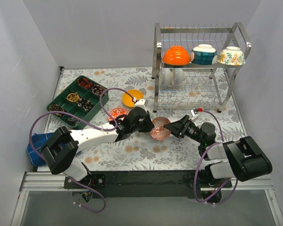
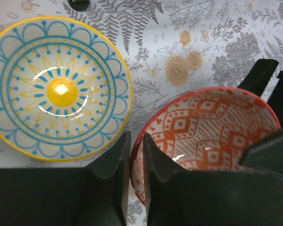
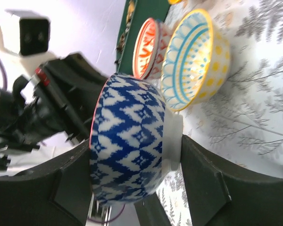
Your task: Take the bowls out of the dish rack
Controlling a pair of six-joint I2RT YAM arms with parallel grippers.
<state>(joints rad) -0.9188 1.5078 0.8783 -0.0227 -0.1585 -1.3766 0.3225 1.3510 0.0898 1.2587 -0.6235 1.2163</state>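
Note:
A bowl, blue-patterned outside (image 3: 127, 141) and red-patterned inside (image 2: 212, 132), hangs just above the table centre (image 1: 160, 128). My left gripper (image 1: 151, 126) pinches its near rim, shown in the left wrist view (image 2: 136, 141). My right gripper (image 1: 172, 128) spans it from rim to white foot (image 3: 134, 146). The chrome dish rack (image 1: 200, 66) stands at the far right with an orange bowl (image 1: 175, 55), a teal bowl (image 1: 203, 54) and a floral bowl (image 1: 231, 55) on its top tier. White bowls (image 1: 172, 77) sit on the lower tier.
On the table lie a yellow bowl (image 1: 132, 98), a red-patterned bowl (image 1: 118, 113) and a yellow-and-blue bowl (image 2: 56, 89), the last close beside the held bowl. A green compartment tray (image 1: 78, 100) sits at the far left. A blue cloth (image 1: 35, 148) lies at the near left edge.

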